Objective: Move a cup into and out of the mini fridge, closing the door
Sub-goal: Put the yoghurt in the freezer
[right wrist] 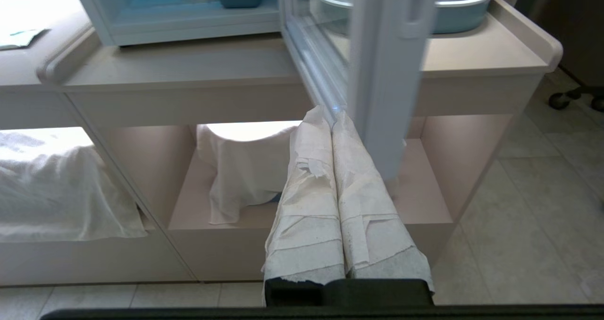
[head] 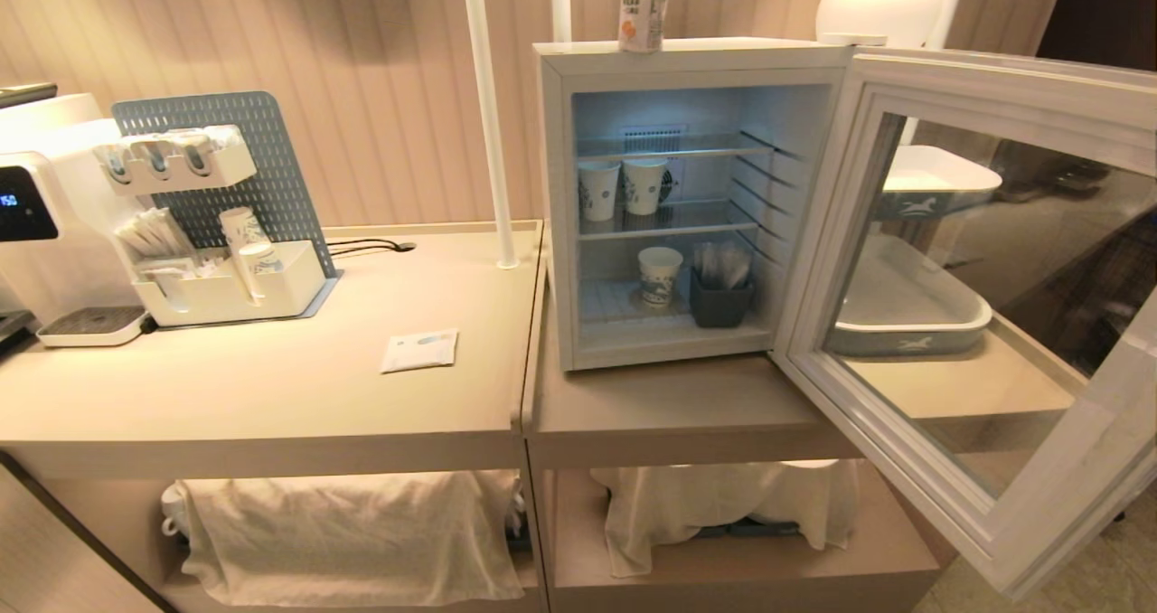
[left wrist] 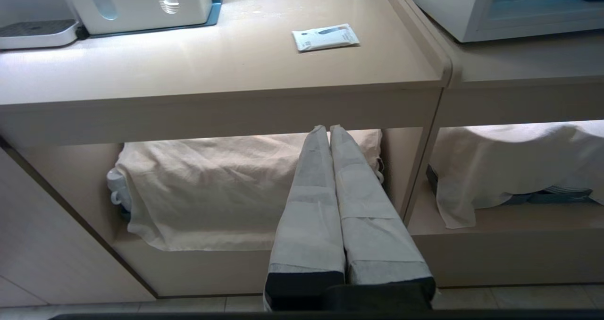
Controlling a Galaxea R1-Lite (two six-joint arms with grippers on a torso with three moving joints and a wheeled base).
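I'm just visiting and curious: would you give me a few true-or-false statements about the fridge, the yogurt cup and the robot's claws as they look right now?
1. The mini fridge has its door swung wide open. True.
2. The cup with the orange fruit picture stands on the middle shelf inside. False: it stands on top of the fridge; the shelves hold paper cups with blue pattern.
3. The left claw is shut and holds nothing. True.
4. The right claw grips the door's edge. False: it is shut and empty, low before the counter, near the door's lower edge.
5. A small white packet lies on the counter left of the fridge. True.
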